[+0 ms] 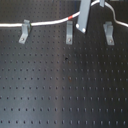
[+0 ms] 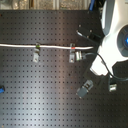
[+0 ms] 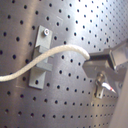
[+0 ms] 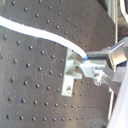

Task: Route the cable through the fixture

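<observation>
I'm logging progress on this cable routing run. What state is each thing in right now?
cable: runs slack across the board, passes two clips, curves up to the gripper and is held partway along.
gripper: shut on the cable partway along, jaws pinched.
first exterior view's left clip: cable seated in it.
middle clip: cable crosses its top by the red band.
first exterior view's right clip: empty, not yet threaded.
</observation>
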